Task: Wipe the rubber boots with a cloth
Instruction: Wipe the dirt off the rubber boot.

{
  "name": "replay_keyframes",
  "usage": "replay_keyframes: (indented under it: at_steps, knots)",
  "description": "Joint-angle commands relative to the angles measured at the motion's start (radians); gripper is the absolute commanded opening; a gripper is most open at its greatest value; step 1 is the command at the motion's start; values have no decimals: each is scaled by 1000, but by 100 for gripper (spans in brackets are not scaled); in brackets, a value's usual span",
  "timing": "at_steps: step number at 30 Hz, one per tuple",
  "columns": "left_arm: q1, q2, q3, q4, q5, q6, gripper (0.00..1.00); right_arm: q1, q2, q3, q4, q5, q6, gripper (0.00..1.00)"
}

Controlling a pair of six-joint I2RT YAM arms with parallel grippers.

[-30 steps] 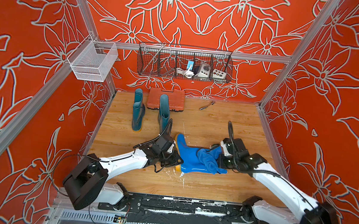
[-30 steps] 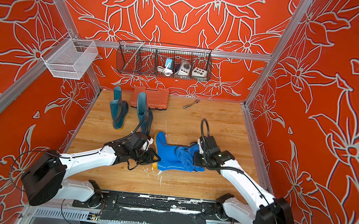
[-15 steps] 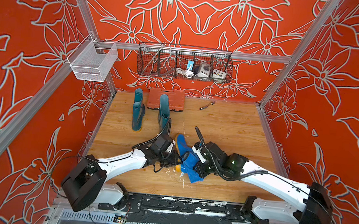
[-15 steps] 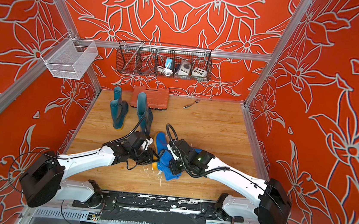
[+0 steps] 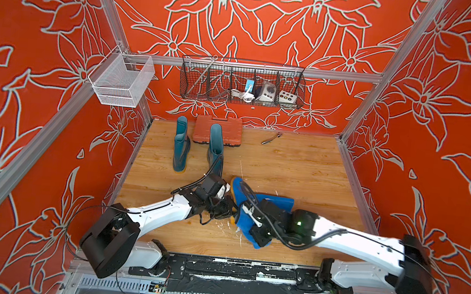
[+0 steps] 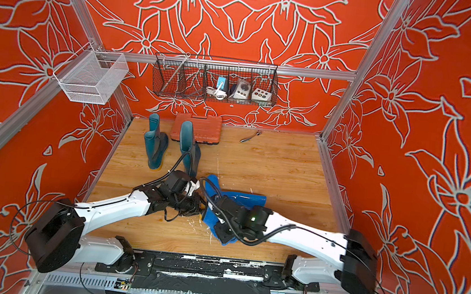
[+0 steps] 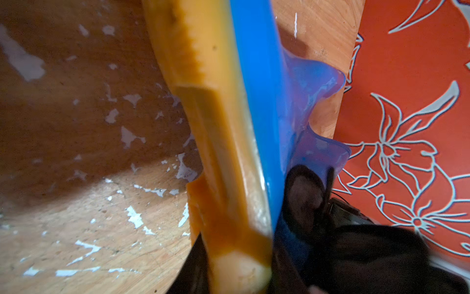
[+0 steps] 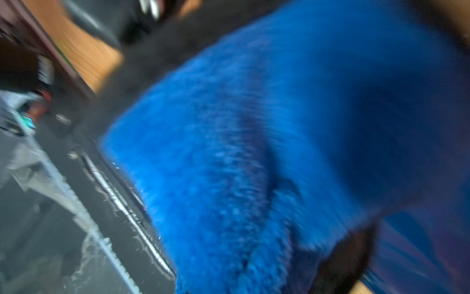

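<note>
The bright blue rubber boot (image 5: 279,202) (image 6: 248,197) lies on its side near the front of the wooden floor. My left gripper (image 5: 229,209) (image 6: 197,206) (image 7: 237,275) is shut on its yellow-orange sole (image 7: 216,127) at the heel end. The fuzzy blue cloth (image 5: 244,225) (image 6: 209,219) (image 8: 254,152) is draped over the boot's foot. My right gripper (image 5: 258,234) (image 6: 222,229) is shut on the cloth and pressed against the boot; its fingers are hidden by the cloth. Two dark teal boots (image 5: 181,148) (image 5: 216,151) stand upright behind.
An orange ribbed case (image 5: 218,130) lies at the back wall behind the teal boots. A small metal tool (image 5: 270,139) lies to its right. A black wire basket (image 5: 242,83) and a white mesh basket (image 5: 120,79) hang on the walls.
My right arm has swept left from the blue boot's shaft to its foot, dragging the cloth along. The left gripper has kept its hold on the sole.
</note>
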Motion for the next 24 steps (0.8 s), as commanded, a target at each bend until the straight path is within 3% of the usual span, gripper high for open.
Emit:
replay_keyframes:
  at_steps: [1, 3, 4, 7, 9, 12, 15, 18, 20, 24]
  knots:
    - [8, 3, 33, 77, 75, 79, 0, -153, -78, -56, -132, 46, 75, 0]
    - [8, 1, 16, 61, 73, 132, 0, -361, -223, -146, -178, -48, 77, 0]
    - [8, 3, 8, 55, 75, 156, 0, -415, -305, -164, -204, -56, 67, 0]
    - [7, 17, -2, 27, 75, 242, 0, -442, -430, -123, -225, -90, 71, 0]
    - [7, 33, 2, 14, 83, 290, 0, -400, -345, -91, -153, -221, 98, 0]
    - [7, 43, 4, 10, 82, 340, 0, -265, -193, -59, 31, -251, 127, 0]
    - [5, 37, 13, -18, 62, 396, 0, -250, -28, -7, 198, -311, 110, 0]
    - [-4, 10, 16, -24, 53, 430, 0, -300, 187, 115, 255, -369, 38, 0]
    - [-23, -4, 34, -59, 32, 457, 0, -392, 312, 214, 268, -459, 26, 0]
    - [-53, -21, 51, -117, -13, 489, 0, -531, 432, 381, 227, -463, -12, 0]
